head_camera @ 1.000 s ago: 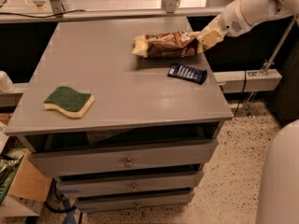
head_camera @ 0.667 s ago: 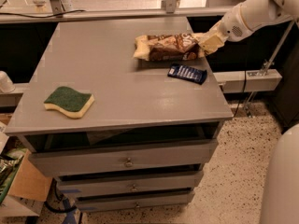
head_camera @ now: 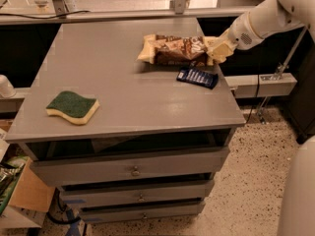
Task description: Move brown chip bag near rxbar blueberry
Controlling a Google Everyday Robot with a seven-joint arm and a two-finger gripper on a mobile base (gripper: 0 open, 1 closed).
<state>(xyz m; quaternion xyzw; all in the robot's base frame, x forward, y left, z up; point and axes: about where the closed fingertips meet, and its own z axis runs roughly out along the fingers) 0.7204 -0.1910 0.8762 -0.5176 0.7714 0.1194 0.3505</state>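
Note:
The brown chip bag (head_camera: 173, 49) lies across the far right part of the grey table top (head_camera: 118, 77), dark brown with pale yellow ends. My gripper (head_camera: 218, 48) reaches in from the right on the white arm and is opening at the bag's right end. The bag casts a shadow beneath it; I cannot tell whether it rests on the table or hangs just above it. The rxbar blueberry (head_camera: 198, 76), a small flat dark blue bar with white print, lies just in front of the bag's right end, close below the gripper.
A green-and-yellow sponge (head_camera: 73, 106) lies near the table's front left edge. The table has drawers (head_camera: 133, 171) below, the top one slightly open. A ledge (head_camera: 123, 14) runs behind the table. A cardboard box (head_camera: 24, 191) stands on the floor at the left.
The gripper and the bag's right end have shifted slightly toward the front, closer to the blue bar. The sponge and the bar have not moved.

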